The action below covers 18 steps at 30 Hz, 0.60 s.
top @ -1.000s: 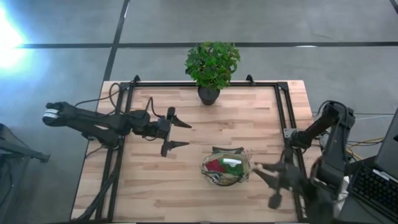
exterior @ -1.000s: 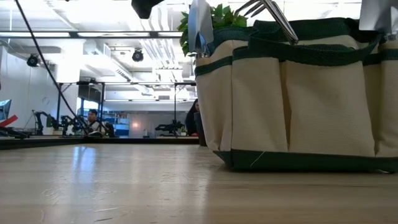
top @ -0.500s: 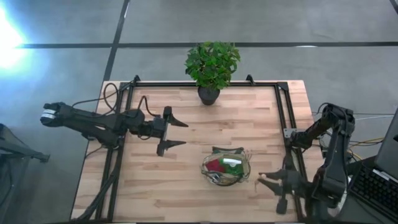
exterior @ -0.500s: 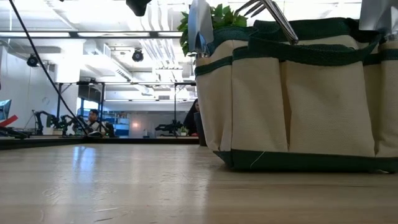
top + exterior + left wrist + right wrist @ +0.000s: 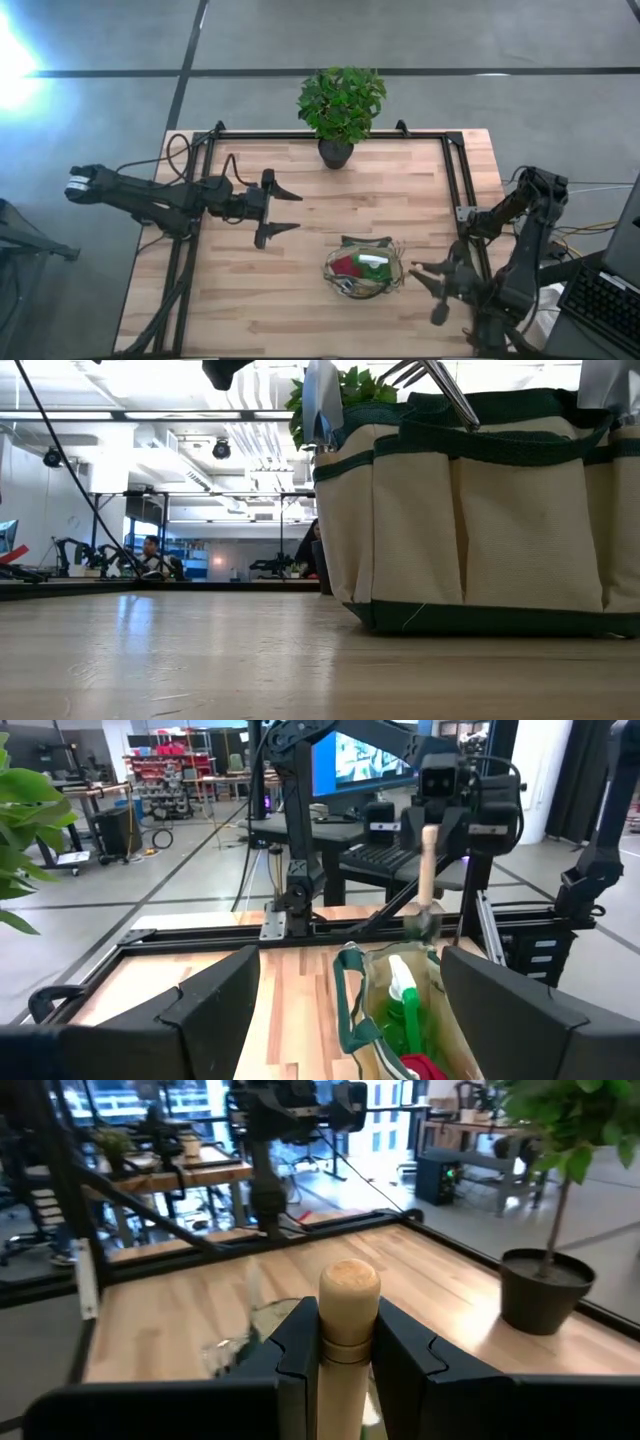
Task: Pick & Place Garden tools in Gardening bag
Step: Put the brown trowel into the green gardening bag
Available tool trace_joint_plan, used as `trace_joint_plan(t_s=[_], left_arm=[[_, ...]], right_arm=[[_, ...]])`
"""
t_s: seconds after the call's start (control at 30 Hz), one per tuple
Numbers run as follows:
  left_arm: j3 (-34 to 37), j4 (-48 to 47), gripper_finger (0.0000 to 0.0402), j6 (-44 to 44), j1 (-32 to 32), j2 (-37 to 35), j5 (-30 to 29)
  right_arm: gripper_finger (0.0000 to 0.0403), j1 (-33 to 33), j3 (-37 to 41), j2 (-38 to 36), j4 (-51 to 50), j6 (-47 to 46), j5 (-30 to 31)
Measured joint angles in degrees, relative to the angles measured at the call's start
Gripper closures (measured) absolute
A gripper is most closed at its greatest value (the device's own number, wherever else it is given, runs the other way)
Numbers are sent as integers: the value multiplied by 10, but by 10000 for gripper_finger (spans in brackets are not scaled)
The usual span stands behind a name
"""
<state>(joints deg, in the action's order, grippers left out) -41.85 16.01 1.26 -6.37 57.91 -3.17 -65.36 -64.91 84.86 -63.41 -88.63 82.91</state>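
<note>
Wooden tool handle (image 5: 348, 1315) between right fingers (image 5: 300, 1345)

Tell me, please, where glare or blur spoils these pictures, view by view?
High view: a white glare burns out the floor at the picture's left edge; the table is evenly lit. Low view: the gardening bag fills the right side, with the tabletop in front soft. Right wrist view: the wooden handle in the right end effector is sharp, while the plant pot behind looks soft.
</note>
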Motion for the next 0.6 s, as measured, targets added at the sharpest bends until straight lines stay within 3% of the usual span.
trace_joint_plan(t_s=[0.6], left_arm=[[0, 0, 87, 0, 0, 0, -21]], right_arm=[[350, 34, 86, 0, 123, 4, -5]])
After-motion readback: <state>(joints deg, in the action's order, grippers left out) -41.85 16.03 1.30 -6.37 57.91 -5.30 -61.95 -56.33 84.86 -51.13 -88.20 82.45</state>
